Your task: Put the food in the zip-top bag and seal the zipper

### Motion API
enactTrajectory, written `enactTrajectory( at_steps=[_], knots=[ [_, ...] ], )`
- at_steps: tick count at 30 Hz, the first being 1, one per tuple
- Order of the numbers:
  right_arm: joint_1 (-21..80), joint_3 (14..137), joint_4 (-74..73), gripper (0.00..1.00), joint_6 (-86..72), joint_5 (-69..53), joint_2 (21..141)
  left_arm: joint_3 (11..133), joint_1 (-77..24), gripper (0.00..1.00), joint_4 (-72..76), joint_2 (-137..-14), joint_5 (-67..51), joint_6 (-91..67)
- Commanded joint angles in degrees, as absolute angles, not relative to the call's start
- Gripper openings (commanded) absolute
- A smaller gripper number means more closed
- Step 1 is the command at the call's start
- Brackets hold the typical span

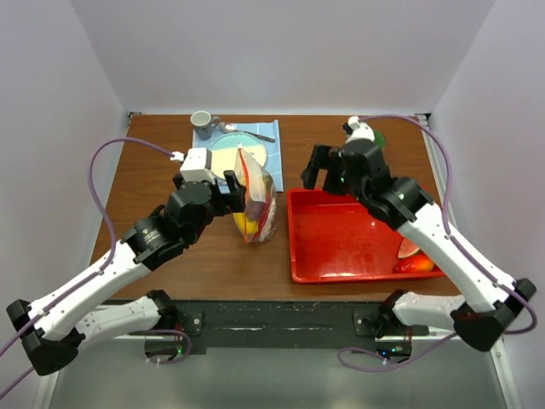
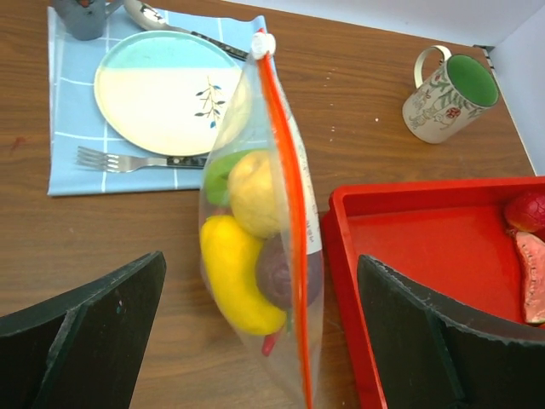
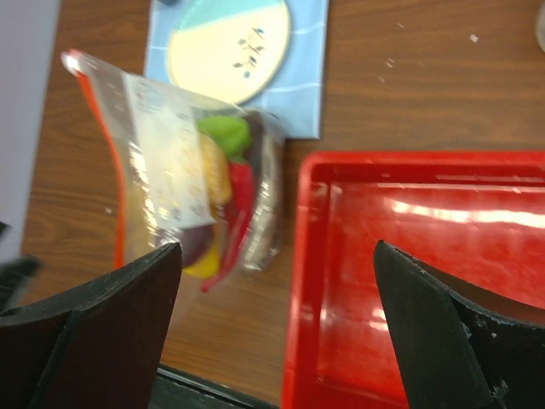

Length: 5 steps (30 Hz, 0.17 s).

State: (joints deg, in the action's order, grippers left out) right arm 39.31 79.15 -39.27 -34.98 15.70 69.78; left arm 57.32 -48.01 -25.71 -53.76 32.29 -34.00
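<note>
Here, the left gripper (image 2: 260,298) and right gripper (image 3: 277,281) are both hanging spread wide, gripping nothing. Beside the left one, the crinkly clear bag (image 2: 255,153) is standing upright on the wooden table (image 2: 358,102), holding rounded yellow, green and purple food (image 2: 234,273), with its thin red zipper (image 2: 289,196) uppermost. Beyond, a round plate (image 2: 162,94) is lying.

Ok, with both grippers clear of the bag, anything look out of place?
Yes: several reddish food pieces lie along the right side of the red tray, outside the zip-top bag. The bag itself stands on edge beside the tray, zipper uppermost, nothing spilled.
</note>
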Motion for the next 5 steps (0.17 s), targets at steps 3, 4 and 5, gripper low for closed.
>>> enactTrajectory(
  at_steps=[3, 4, 5],
  knots=[
    [39.3, 73.0, -36.0, 0.99, -33.6, 21.5, 63.5, 53.5, -47.5, 1.00, -25.2, -51.9, 35.9, -36.5],
    [39.3, 73.1, -36.1, 0.99, -33.4, 21.5, 63.2, 53.1, -47.5, 1.00, -24.2, -51.9, 35.9, -36.3],
    [39.3, 73.1, -36.1, 0.99, -33.4, 21.4, 62.8, 52.8, -47.5, 1.00, -23.6, -52.1, 36.4, -36.4]
  ],
)
